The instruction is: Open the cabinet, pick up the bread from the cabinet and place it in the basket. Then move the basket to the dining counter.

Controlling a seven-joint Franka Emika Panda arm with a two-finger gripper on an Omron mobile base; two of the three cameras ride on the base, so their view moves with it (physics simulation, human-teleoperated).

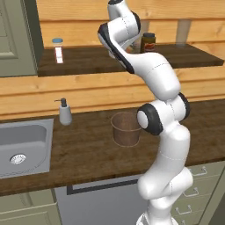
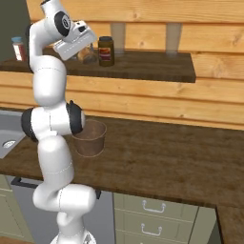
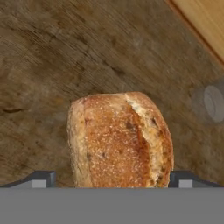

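Note:
The cabinet stands open, with no door on it. On its dark shelf lies the bread, a golden-brown crusty loaf, also visible beside the hand. My gripper is open, with one fingertip on each side of the loaf and a gap to it only on the left. From the right base the gripper is reaching into the cabinet. The brown see-through basket sits empty on the counter below, close to my arm. The dining counter is out of view.
A dark jar stands right beside the bread on the shelf. A small spice jar is further left. A soap dispenser and steel sink lie left of the basket. Drawers run under the counter.

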